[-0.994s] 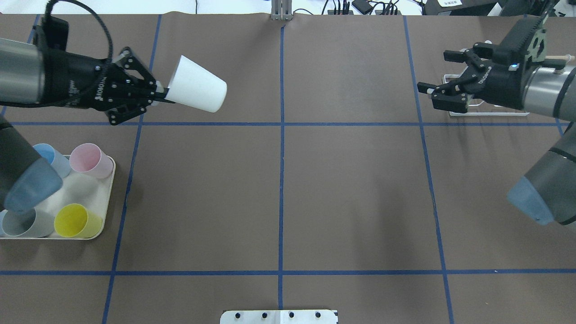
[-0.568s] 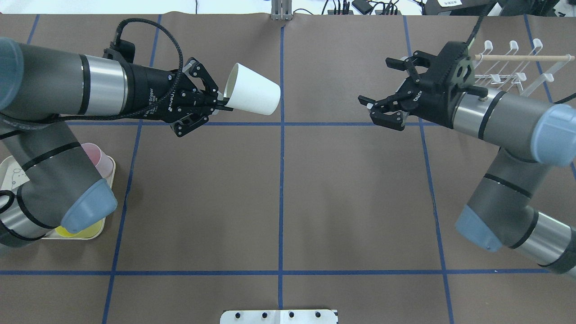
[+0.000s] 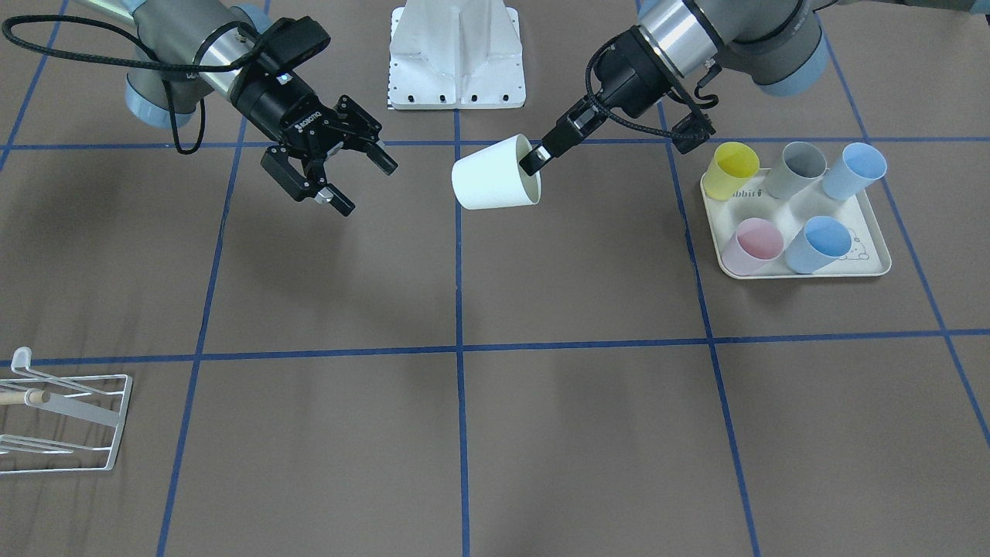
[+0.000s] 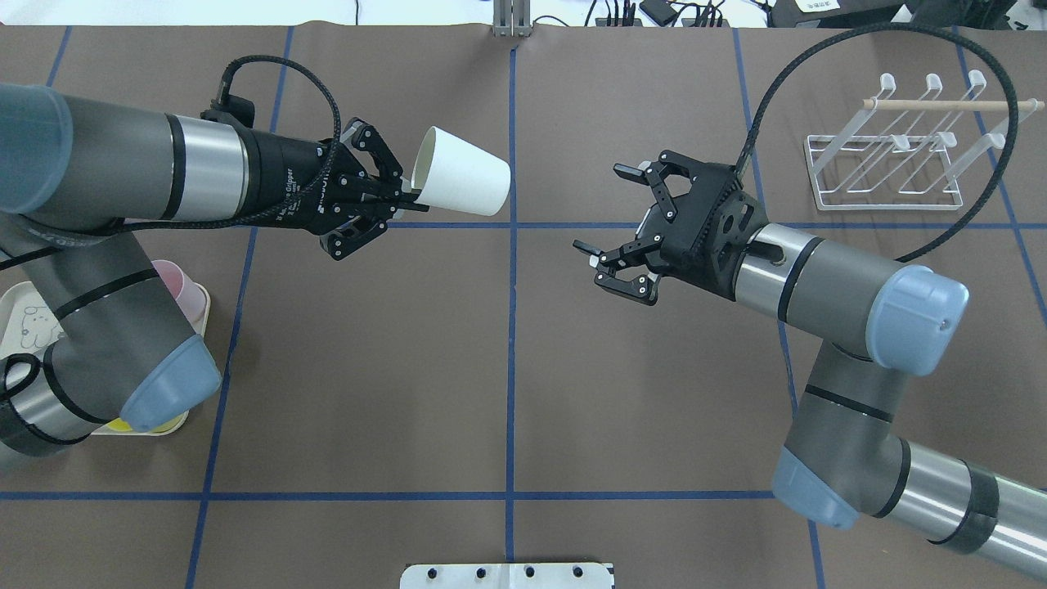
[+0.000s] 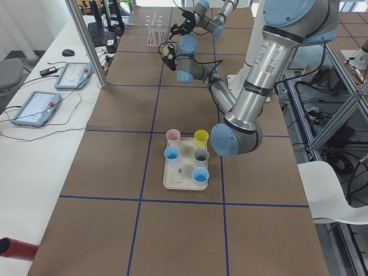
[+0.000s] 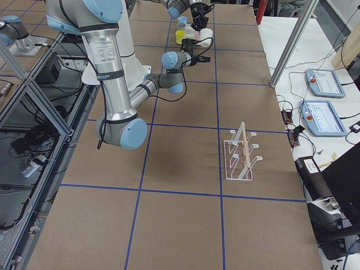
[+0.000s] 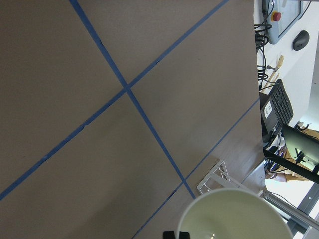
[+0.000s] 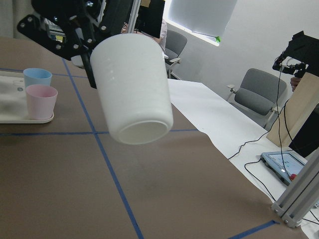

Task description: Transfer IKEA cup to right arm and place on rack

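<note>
The white IKEA cup (image 4: 462, 182) hangs on its side above the table's centre line, base pointing right. My left gripper (image 4: 406, 200) is shut on its rim; in the front view the left gripper (image 3: 532, 164) pinches the rim of the cup (image 3: 491, 183). My right gripper (image 4: 597, 207) is open, a short way right of the cup and facing its base, apart from it. The right wrist view shows the cup (image 8: 132, 87) base-on, close. The white wire rack (image 4: 887, 176) with a wooden rod stands at the far right, bare.
A cream tray (image 3: 804, 271) on the robot's left holds several cups: yellow (image 3: 733, 170), grey (image 3: 797, 169), pink (image 3: 752, 244) and two blue. My left arm's elbow covers most of the tray in the overhead view. A white base plate (image 3: 456, 54) sits at the robot's edge.
The left arm carried the cup right to the centre line, then held. The right gripper, still open, left the rack and swung left and nearer, turning to face the cup's base.
</note>
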